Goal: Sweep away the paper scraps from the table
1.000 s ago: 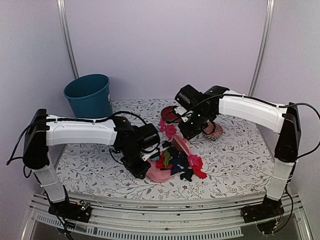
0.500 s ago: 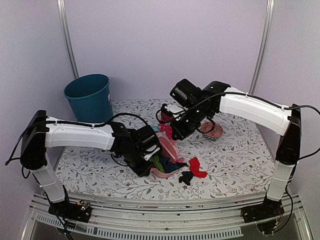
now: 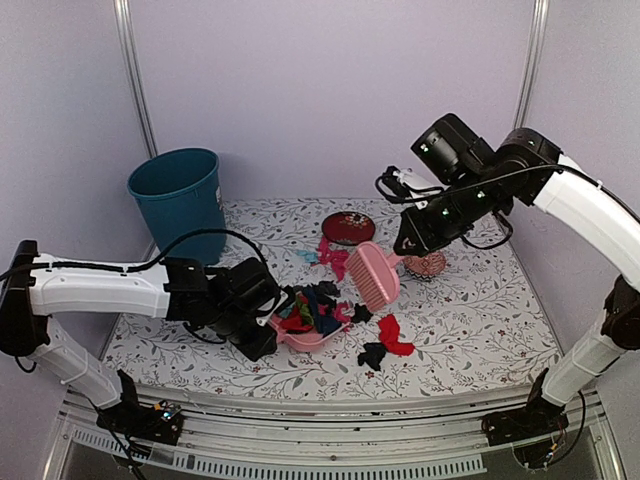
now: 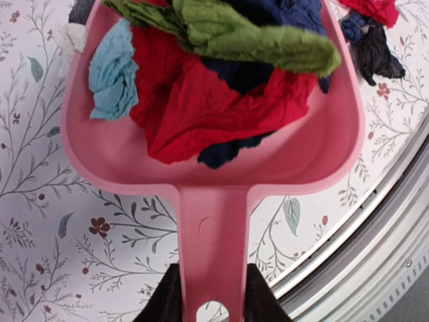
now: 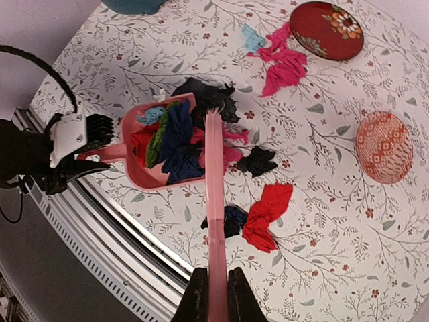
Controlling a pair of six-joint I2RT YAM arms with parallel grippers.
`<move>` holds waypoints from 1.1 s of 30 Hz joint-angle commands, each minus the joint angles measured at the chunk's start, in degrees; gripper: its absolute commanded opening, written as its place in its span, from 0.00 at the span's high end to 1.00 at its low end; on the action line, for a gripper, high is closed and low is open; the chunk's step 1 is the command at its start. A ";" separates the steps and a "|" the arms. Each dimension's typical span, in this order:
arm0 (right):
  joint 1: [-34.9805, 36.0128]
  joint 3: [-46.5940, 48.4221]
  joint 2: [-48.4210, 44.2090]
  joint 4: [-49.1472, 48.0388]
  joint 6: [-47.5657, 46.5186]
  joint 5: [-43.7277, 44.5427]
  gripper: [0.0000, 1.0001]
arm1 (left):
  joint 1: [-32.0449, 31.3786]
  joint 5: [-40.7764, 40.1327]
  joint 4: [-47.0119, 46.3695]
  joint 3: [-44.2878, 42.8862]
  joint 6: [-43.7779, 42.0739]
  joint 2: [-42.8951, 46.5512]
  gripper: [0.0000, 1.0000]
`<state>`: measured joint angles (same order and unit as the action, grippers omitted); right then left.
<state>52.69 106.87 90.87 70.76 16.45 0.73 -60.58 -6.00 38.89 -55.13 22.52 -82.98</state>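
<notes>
Over the leaf-patterned desk point(image 4: 40, 221) our left tool point(image 4: 209, 305) grips the pink plastic dustpan point(image 4: 318, 157), right tool point(image 5: 216, 292) the pink brush point(image 5: 213, 174); any tilt could spill its heaped colourful paper scraps point(image 4: 214, 114).

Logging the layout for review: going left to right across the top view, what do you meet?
Bin → dustpan → brush → patterned dish.
</notes>
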 commanded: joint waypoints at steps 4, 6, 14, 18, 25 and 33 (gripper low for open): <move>-3.98 -14.14 -4.49 7.31 8.04 5.92 0.98 | -6.18 2.17 8.54 -3.36 1.99 0.14 0.95; -5.10 -16.76 -6.00 7.34 9.47 6.62 0.98 | -8.16 3.09 11.04 -5.05 2.00 -1.02 0.95; -6.20 -25.56 -6.07 4.64 12.62 6.47 0.98 | -11.29 5.14 17.07 -11.32 -2.22 -9.47 0.96; -6.27 -27.15 -4.30 0.20 11.62 2.86 0.98 | -11.32 6.92 17.17 -14.87 -4.00 -12.76 0.96; -5.53 -25.68 -0.97 -7.42 10.97 -7.49 0.98 | -11.26 5.60 13.87 -18.88 -5.92 -18.38 0.96; -3.31 -18.29 0.31 -4.48 12.17 -10.93 0.98 | -11.30 2.12 6.44 -18.79 -3.57 -18.57 0.97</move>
<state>48.49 84.12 91.29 66.26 27.66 -7.53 -71.22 -1.69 49.87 -74.24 18.09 -102.13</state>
